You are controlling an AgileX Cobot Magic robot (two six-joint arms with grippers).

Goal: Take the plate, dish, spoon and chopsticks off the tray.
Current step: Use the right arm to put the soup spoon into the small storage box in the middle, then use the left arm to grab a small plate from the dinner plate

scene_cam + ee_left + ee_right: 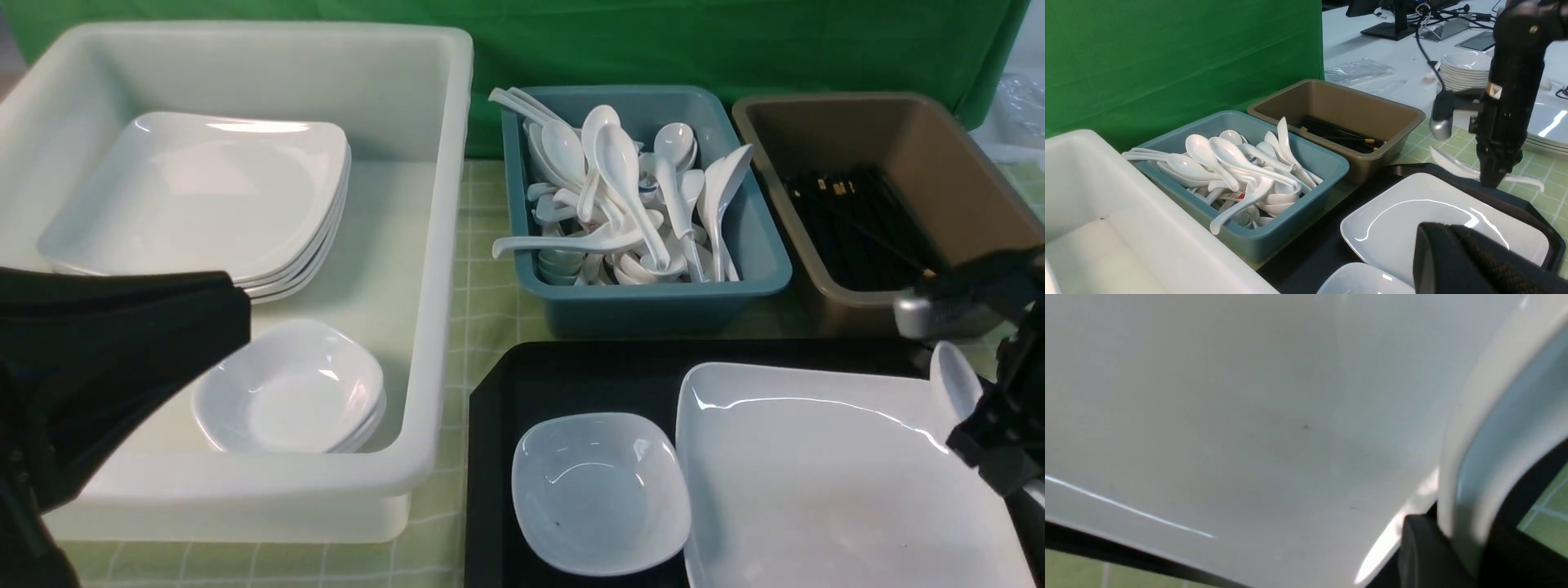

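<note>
The black tray (490, 457) holds the small white dish (600, 490) and, to its right, the large white plate (841, 474). The white spoon (955, 380) is held in the air above the plate's far right edge. My right gripper (1470, 559) is shut on it, a dark finger (1425, 547) pressed against each side of the spoon (1474, 465). From the left wrist the spoon (1453, 163) sticks out either side of those fingers. My left gripper (237, 314) hangs shut and empty over the white tub. Black chopsticks (857, 220) lie in the brown bin; none show on the tray.
The white tub (441, 245) on the left holds stacked plates (204, 196) and dishes (294, 388). A teal bin (759, 278) full of spoons and a brown bin (947, 155) stand behind the tray. Green checked cloth covers the table.
</note>
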